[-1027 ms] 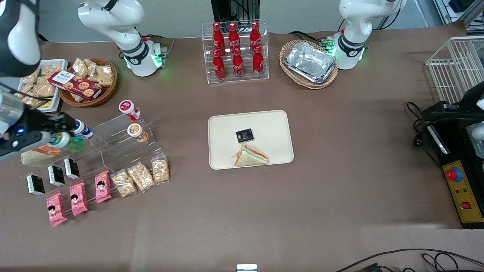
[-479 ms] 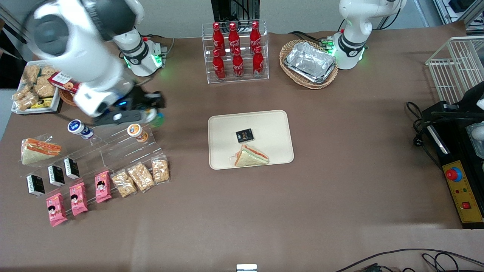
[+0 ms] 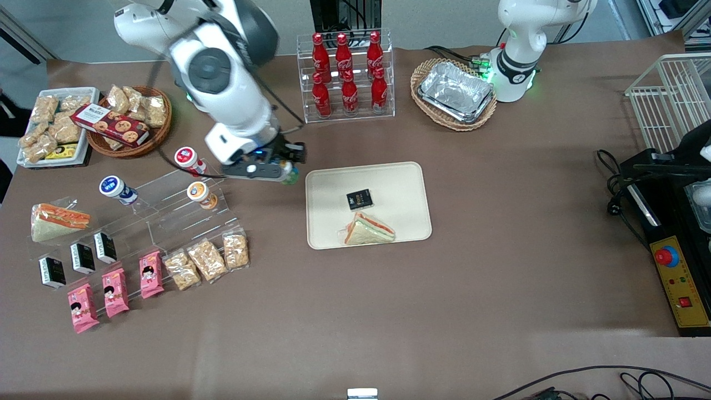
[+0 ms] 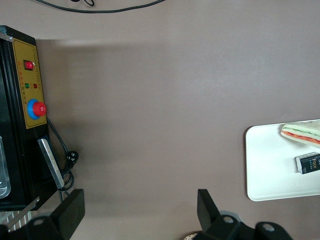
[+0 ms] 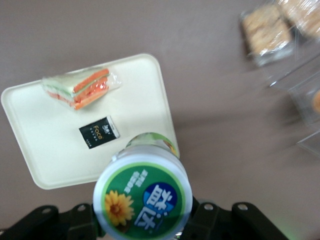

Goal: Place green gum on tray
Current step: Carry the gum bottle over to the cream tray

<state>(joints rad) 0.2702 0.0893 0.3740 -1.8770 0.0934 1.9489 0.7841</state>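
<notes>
Front view first: my gripper (image 3: 282,168) sits left of centre in the frame, just off the tray's (image 3: 405,183) edge toward the working arm's end of the table, above the brown table (image 3: 500,266). Only a sliver of the green gum (image 3: 289,176) pokes out under the gripper body here, so I can't read the fingers from this view. On the tray I see a small black packet (image 3: 359,199) near the middle and a wrapped sandwich (image 3: 369,230) nearer the camera than the packet, the two close together. Left part of the frame: clear stepped stand (image 3: 166,205) with the red-lidded bottle (image 3: 187,158), orange-lidded bottle (image 3: 199,193) and blue-lidded bottle (image 3: 114,188) on it. Cola bottle rack (image 3: 345,75) at top centre. Left wrist view: I get just one end of the tray (image 4: 270,165) at the right edge of the frame, with the sandwich (image 4: 301,132) and black packet (image 4: 309,163) on it; the left gripper's dark fingers are at the bottom edge. Right wrist view: the green gum (image 5: 143,198) fills the foreground, lid with the sunflower label facing the camera, clamped in the gripper (image 5: 145,220), dark finger parts hugging it on both sides. It hangs over the rim of the tray (image 5: 45,150), not resting on it. Sandwich (image 5: 80,87) and black packet (image 5: 99,132) lie on the tray, apart from the bottle.
</notes>
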